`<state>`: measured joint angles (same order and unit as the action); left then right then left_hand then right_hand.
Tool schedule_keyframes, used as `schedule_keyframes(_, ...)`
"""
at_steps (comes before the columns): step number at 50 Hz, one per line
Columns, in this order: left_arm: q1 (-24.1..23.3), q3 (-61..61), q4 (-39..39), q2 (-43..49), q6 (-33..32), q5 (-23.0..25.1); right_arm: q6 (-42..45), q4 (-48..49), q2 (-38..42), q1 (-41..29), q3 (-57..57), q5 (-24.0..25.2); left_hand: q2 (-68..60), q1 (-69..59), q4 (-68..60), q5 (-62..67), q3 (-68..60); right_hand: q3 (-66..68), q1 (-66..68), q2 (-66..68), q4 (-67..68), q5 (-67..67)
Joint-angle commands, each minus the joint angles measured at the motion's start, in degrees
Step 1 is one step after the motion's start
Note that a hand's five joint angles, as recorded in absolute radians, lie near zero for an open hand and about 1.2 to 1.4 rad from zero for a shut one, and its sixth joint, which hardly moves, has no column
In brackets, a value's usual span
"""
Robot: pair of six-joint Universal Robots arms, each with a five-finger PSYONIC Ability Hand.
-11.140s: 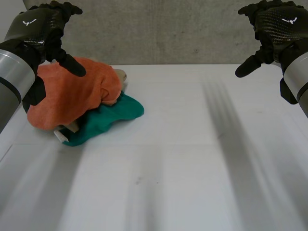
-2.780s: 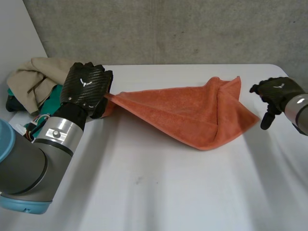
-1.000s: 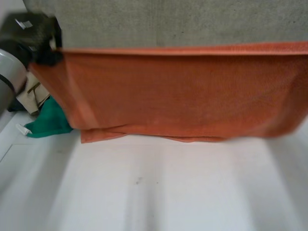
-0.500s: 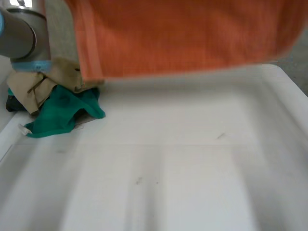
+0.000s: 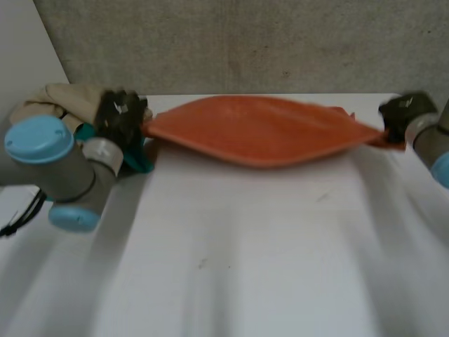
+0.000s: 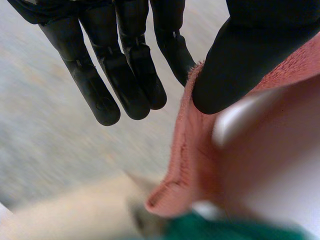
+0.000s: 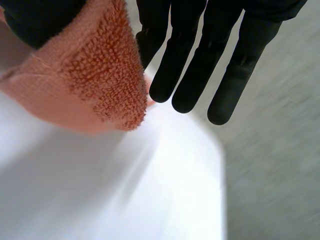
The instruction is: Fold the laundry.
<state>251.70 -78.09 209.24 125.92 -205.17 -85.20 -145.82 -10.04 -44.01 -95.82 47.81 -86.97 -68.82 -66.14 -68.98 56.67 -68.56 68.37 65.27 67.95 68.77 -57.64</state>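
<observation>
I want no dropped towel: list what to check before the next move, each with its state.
1. Left hand pinches towel end: ok.
2. Right hand pinches the other end: ok.
3. Towel stretched between the hands: ok.
4. Towel flat on table: no.
5. Towel free of pile: cannot tell.
6. Table in front of towel bare: ok.
</observation>
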Motion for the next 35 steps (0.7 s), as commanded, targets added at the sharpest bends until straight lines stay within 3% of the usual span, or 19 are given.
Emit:
schedule_keyframes(1,-0.6,-17.43,-16.03,-13.31,-11.91,-0.15,6.32,-12.0,-7.29,0.72,15.7,-3.2,-11.18,-13.86,-11.02,13.33,-11.44,11.63,14.73,12.05,11.23,-12.36)
schedule_keyframes(5,-0.34,-27.62,-25.96,-23.68,-18.67,-0.41,14.66,-19.48,-21.7,3.53,31.34,-5.31,-11.18,-13.86,-11.02,13.33,-11.44,11.63,14.73,12.05,11.23,-12.36)
schedule_keyframes(6,-0.25,-29.03,-28.16,-25.27,-20.26,-0.32,20.08,-19.4,-26.26,4.84,37.47,-5.4,-11.18,-13.86,-11.02,13.33,-11.44,11.63,14.73,12.05,11.23,-12.36)
schedule_keyframes(10,0.89,-32.74,-36.96,-30.99,-25.89,0.47,30.56,-17.22,-29.9,5.91,44.45,-5.23,-11.18,-13.86,-11.02,13.33,-11.44,11.63,14.73,12.05,11.23,-12.36)
schedule_keyframes(14,-0.86,-30.2,-37.85,-31.26,-26.6,0.29,30.17,-14.05,-29.73,5.65,45.18,-5.23,-11.18,-13.86,-11.02,13.33,-11.44,11.63,14.73,12.05,11.23,-12.36)
schedule_keyframes(23,-2.27,-12.98,-23.18,-14.31,-19.48,-1.81,18.56,-4.73,-19.28,5.03,32.71,-4.96,-11.18,-13.86,-11.02,13.33,-11.44,11.63,14.73,12.05,11.23,-12.36)
schedule_keyframes(30,-5.6,3.7,-21.94,-0.52,-19.13,-6.56,15.92,1.78,-9.44,3.63,22.86,-5.05,-11.18,-13.86,-11.02,13.33,-11.44,11.63,14.73,12.05,11.23,-12.36)
schedule_keyframes(35,-6.4,12.42,-21.77,7.14,-19.22,-6.48,15.83,2.22,-3.99,3.1,16.88,-5.14,-11.18,-13.86,-11.02,13.33,-11.44,11.63,14.73,12.05,11.23,-12.36)
